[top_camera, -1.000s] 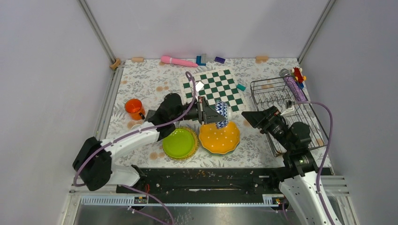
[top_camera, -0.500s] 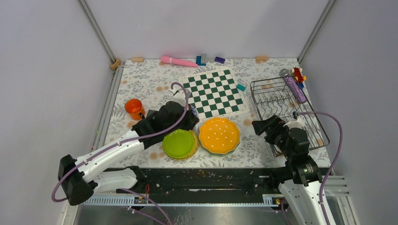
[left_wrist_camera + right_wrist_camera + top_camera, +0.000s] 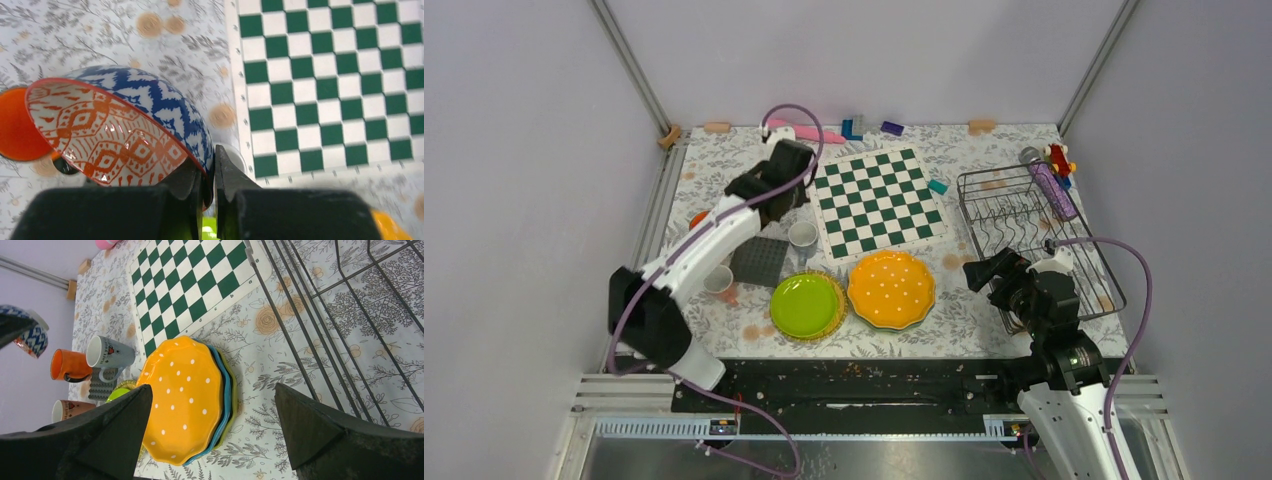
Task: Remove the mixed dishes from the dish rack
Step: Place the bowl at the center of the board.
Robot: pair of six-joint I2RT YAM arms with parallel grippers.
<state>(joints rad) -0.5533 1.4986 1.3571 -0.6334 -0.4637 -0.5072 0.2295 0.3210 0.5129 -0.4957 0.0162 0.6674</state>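
Observation:
My left gripper (image 3: pixel 210 175) is shut on the rim of a patterned bowl (image 3: pixel 115 130), blue outside and orange inside. It holds the bowl tilted above the mat, left of the chessboard (image 3: pixel 325 75). Below it stand a white cup (image 3: pixel 802 235) and an orange cup (image 3: pixel 15 125). The dish rack (image 3: pixel 1034 235) at the right shows no dishes. My right gripper (image 3: pixel 212 390) is open and holds nothing, hovering between the rack and the orange dotted plate (image 3: pixel 891 288). That plate tops a teal plate (image 3: pixel 226 390) and a yellow-green one. A lime-green plate (image 3: pixel 806 305) lies beside the stack.
A pink cup (image 3: pixel 717 280) and a grey studded baseplate (image 3: pixel 759 260) sit left of the green plate. A purple tube (image 3: pixel 1054 190) and a red toy (image 3: pixel 1057 157) lie at the rack's far corner. Small blocks and a pink object line the back edge.
My left arm has swung from over the plates towards the back left with the bowl, uncovering the baseplate, white cup and pink cup. The right arm drew back slightly, then stayed.

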